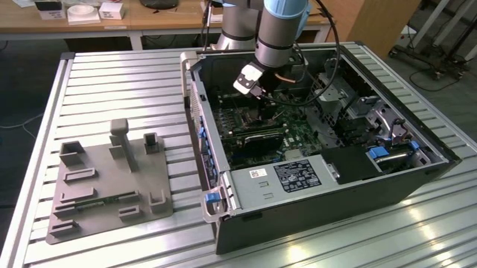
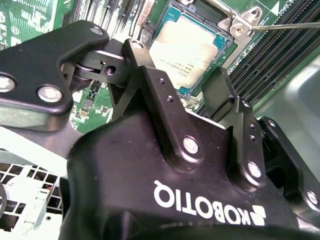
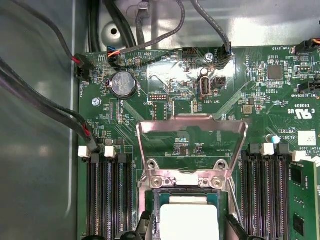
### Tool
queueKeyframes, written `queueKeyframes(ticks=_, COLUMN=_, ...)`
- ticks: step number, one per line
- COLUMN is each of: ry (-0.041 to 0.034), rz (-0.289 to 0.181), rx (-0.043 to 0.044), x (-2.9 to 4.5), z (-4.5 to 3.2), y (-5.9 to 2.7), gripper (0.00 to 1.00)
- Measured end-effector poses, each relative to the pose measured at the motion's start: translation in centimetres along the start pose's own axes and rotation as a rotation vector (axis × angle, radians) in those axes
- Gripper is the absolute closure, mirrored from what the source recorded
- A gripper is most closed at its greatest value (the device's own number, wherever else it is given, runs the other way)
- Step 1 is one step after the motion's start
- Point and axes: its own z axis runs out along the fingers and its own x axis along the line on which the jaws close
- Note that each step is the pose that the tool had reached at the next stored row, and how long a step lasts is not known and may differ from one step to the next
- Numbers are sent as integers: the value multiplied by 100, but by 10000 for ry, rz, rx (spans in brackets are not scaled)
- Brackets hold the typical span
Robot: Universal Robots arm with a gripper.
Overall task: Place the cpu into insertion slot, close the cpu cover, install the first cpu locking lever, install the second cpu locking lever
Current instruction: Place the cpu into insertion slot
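Silver-grey, the cpu [image 3: 189,220] lies flat in the insertion slot [image 3: 187,192]. We see the cpu cover [image 3: 192,121] tilted up from the slot's hinged edge. The gripper [image 2: 175,70] hovers just above the slot, its fingers [image 2: 150,82] spread either side of the cpu, clasping nothing.

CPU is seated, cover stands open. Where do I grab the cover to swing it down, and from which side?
Take the cpu cover by its free top bar, the edge farthest from its hinge beside the cpu. It stands raised as a thin open frame, so probably come down from over the board, jaws pinching the bar across its thickness at mid-span.
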Motion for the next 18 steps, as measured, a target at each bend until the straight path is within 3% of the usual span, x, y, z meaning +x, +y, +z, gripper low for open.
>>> queueKeyframes(ticks=11, ry=0, rz=-9, rx=0, x=0, z=8, y=10, gripper=34)
queueKeyframes(ticks=15, ry=-2, rz=-10, rx=2, x=0, z=7, y=9, gripper=46)
queueKeyframes(ticks=18, ry=-1, rz=-10, rx=0, x=0, z=7, y=10, gripper=46)
